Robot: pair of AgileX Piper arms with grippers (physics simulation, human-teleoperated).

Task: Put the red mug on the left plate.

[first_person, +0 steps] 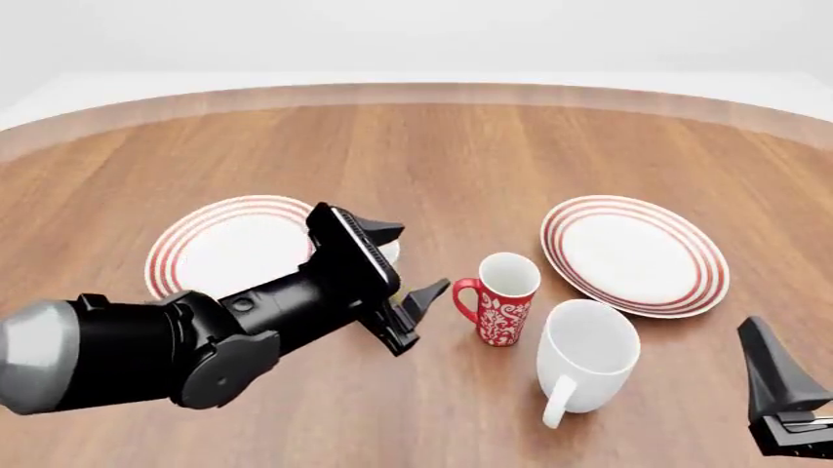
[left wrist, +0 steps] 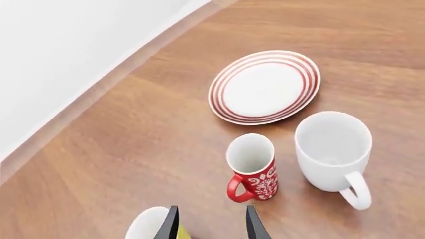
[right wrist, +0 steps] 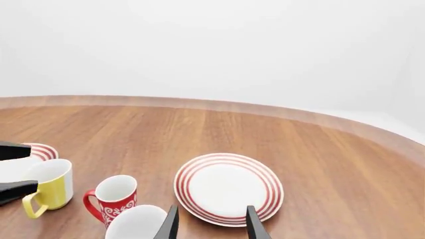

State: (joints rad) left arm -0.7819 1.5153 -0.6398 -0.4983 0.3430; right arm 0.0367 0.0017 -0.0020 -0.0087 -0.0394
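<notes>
The red mug [first_person: 501, 297] with its white floral pattern stands upright on the table between the two plates, handle toward the left arm; it also shows in both wrist views [left wrist: 252, 167] [right wrist: 111, 199]. The left plate [first_person: 215, 249], white with red rings, lies behind the left arm, which covers part of it. My left gripper [first_person: 414, 263] is open and hangs just left of the red mug, fingers [left wrist: 256, 226] pointing at it, holding nothing. My right gripper [right wrist: 211, 226] is open and empty, low at the front right.
The look-alike right plate [first_person: 634, 255] lies right of the red mug. A large white mug [first_person: 586, 356] stands close in front of the red mug, to its right. A yellow mug [right wrist: 50, 191] stands by the left gripper's fingertips. The table's curved edge [first_person: 416, 93] runs along the back.
</notes>
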